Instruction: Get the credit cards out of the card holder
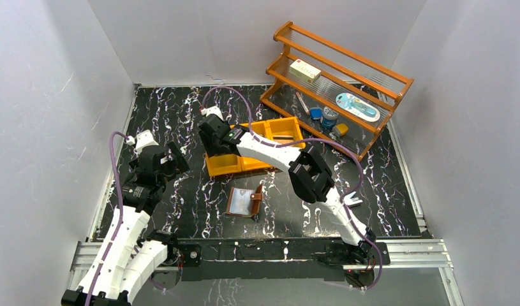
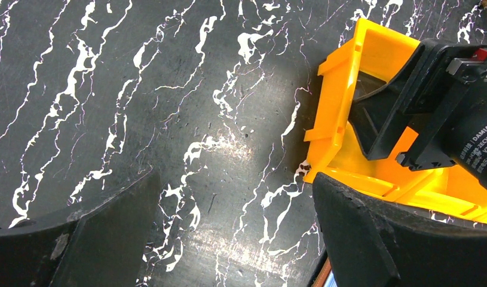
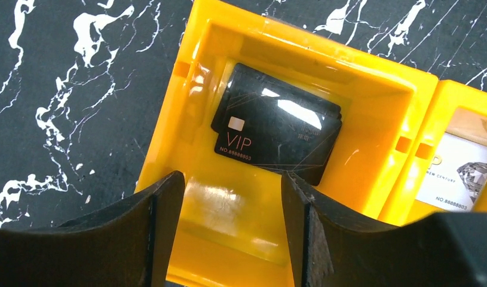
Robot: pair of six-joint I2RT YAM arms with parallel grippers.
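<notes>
The brown card holder point(image 1: 245, 202) lies open on the black marble table, in front of the orange bin point(image 1: 228, 166). Black credit cards point(image 3: 276, 122) marked VIP lie stacked flat in the bin's point(image 3: 360, 161) end compartment. A white credit card point(image 3: 456, 173) lies in the compartment beside it. My right gripper point(image 3: 232, 182) hangs open just above the black cards' compartment, with nothing between its fingers. My left gripper point(image 2: 235, 203) is wide open over bare table left of the bin point(image 2: 342, 119), holding nothing. In the top view it point(image 1: 171, 159) sits apart from the card holder.
An orange wooden rack point(image 1: 340, 83) with small items stands at the back right. A small white piece point(image 1: 354, 201) lies beside the right arm. White walls enclose the table on three sides. The right wrist point(image 2: 450, 119) shows over the bin in the left wrist view.
</notes>
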